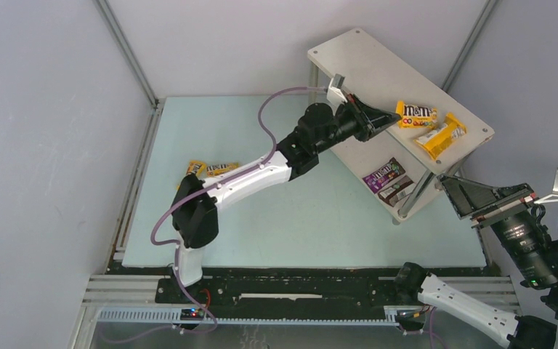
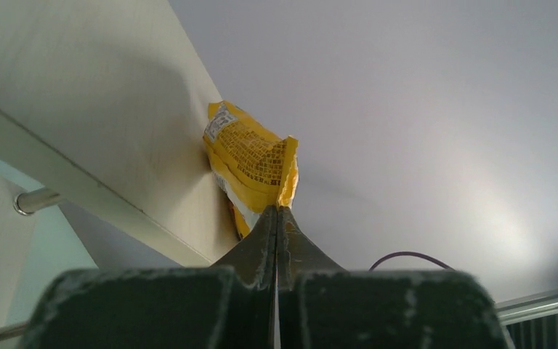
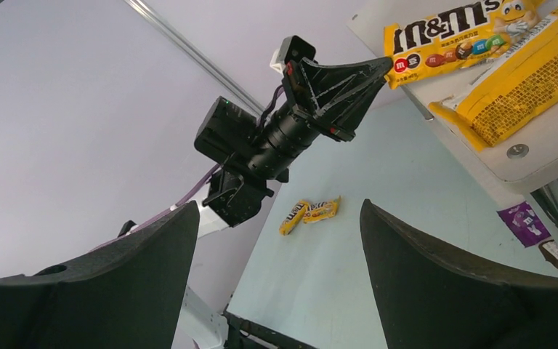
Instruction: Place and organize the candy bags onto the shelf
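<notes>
The white shelf (image 1: 378,69) stands at the far right. My left gripper (image 1: 394,117) reaches over its top board, shut on the left edge of a yellow candy bag (image 1: 416,113). The left wrist view shows the fingertips (image 2: 277,211) pinching that bag (image 2: 251,156). A second yellow bag (image 1: 442,136) lies beside it on the top board. A purple bag (image 1: 383,173) and a dark brown bag (image 1: 397,190) lie on the lower board. Two yellow bags (image 1: 211,169) lie on the table at the left. My right gripper (image 1: 490,198) is open and empty, right of the shelf.
The pale green table mat (image 1: 298,218) is enclosed by grey walls with metal corner posts (image 1: 127,54). A silver shelf leg (image 1: 415,193) stands near my right gripper. The right wrist view shows my left arm (image 3: 261,145) and the table bags (image 3: 309,213).
</notes>
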Robot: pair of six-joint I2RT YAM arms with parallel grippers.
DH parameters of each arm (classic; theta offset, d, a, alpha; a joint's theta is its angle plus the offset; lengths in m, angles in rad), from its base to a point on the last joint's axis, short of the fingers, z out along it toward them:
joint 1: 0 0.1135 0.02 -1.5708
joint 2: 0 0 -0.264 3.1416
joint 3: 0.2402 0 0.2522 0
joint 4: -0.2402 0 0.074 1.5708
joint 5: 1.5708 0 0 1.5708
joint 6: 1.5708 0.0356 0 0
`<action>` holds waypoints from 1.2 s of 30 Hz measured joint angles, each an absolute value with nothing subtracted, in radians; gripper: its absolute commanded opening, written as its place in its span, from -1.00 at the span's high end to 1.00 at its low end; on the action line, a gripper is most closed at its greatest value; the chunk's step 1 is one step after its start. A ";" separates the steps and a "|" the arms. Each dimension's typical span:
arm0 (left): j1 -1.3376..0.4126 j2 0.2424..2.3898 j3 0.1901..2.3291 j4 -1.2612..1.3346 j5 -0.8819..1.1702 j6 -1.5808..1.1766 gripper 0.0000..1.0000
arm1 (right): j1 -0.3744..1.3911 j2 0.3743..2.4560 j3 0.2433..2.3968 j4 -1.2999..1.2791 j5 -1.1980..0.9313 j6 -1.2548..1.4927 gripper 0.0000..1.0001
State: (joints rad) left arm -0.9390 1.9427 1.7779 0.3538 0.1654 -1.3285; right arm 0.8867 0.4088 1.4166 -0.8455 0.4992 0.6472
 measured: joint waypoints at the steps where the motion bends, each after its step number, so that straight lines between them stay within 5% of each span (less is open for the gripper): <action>1: -0.949 1.941 1.769 0.359 0.147 -1.336 1.00 | 0.884 0.408 1.417 -0.847 0.498 0.650 -0.79; 28: -1.047 1.975 1.770 0.376 -0.121 -1.575 1.00 | 0.850 0.370 1.417 -0.865 0.484 0.661 -0.79; 36: -1.052 1.995 1.773 0.379 -0.122 -1.606 0.82 | 0.844 0.360 1.417 -0.887 0.484 0.662 -0.79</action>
